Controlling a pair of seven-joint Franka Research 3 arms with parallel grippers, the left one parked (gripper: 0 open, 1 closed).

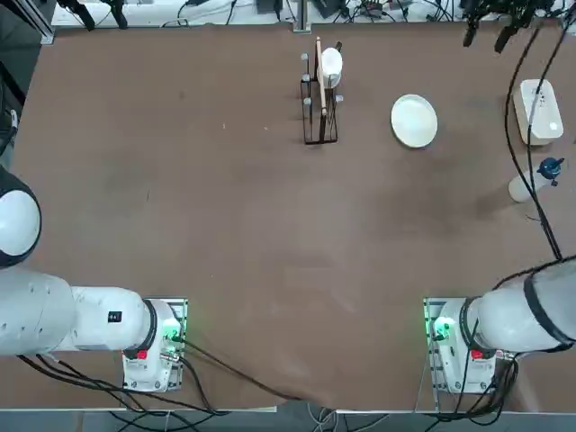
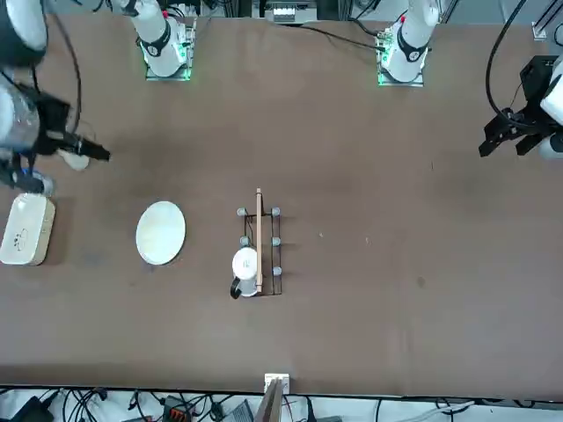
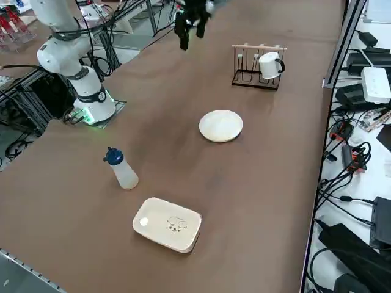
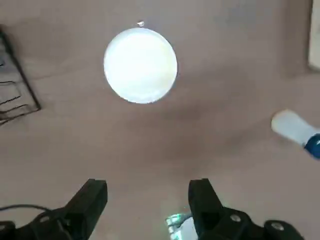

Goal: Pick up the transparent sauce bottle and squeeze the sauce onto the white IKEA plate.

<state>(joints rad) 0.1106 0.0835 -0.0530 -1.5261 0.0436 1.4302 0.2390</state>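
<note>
Hovering high above the table [image 1: 225, 234], the right gripper [image 4: 147, 202] has its fingers spread and empty. Seen from overhead, the bottle [image 1: 533, 183] stands at four o'clock from the plate [image 1: 414, 121], near the box [image 1: 540, 111]. A careless descent could topple it or clip that box. Cables clutter the room's edges.

Brown table [image 1: 225, 225] with white IKEA plate [image 1: 414, 121], transparent sauce bottle [image 3: 122, 170], white box [image 3: 168, 224], black wire rack [image 1: 319, 108].

Right claw [image 4: 146, 200] hangs high above the table, fingers spread, empty.
</note>
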